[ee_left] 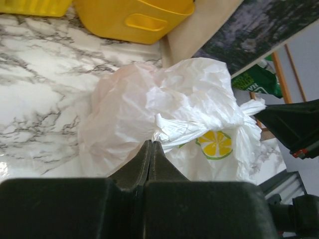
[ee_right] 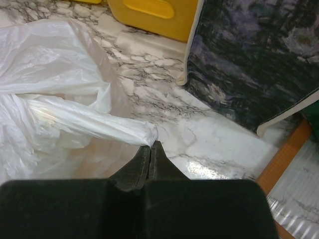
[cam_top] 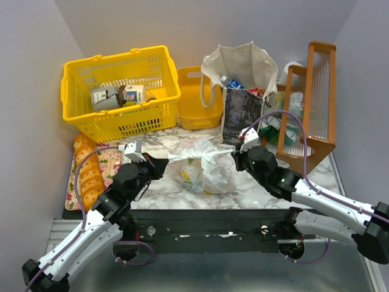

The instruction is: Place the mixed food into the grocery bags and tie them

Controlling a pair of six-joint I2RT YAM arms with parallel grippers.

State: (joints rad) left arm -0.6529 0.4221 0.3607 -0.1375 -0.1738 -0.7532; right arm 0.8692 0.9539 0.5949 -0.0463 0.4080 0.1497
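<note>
The thin white plastic grocery bag [cam_top: 206, 167] with a lemon print [ee_left: 217, 144] sits mid-table, bulging, with something yellow-green showing through it. Its two handles are pulled out sideways into taut twisted strands. My left gripper [cam_top: 165, 162] is shut on the left strand [ee_left: 174, 130], its tips [ee_left: 151, 143] pressed together. My right gripper [cam_top: 236, 156] is shut on the right strand [ee_right: 89, 122], which ends at its tips [ee_right: 152, 144]. The beige canvas tote [cam_top: 243, 79] with a dark picture panel [ee_right: 249, 55] stands upright behind, and packets of mixed food [cam_top: 238, 84] poke out of its top.
A yellow basket [cam_top: 118, 91] holding cartons stands back left, with a yellow tub [cam_top: 197, 100] beside it. Bread loaves [cam_top: 88, 173] lie on a patterned mat at the left edge. A wooden rack [cam_top: 313, 97] stands at the right, with green packets [cam_top: 273, 128] at its foot.
</note>
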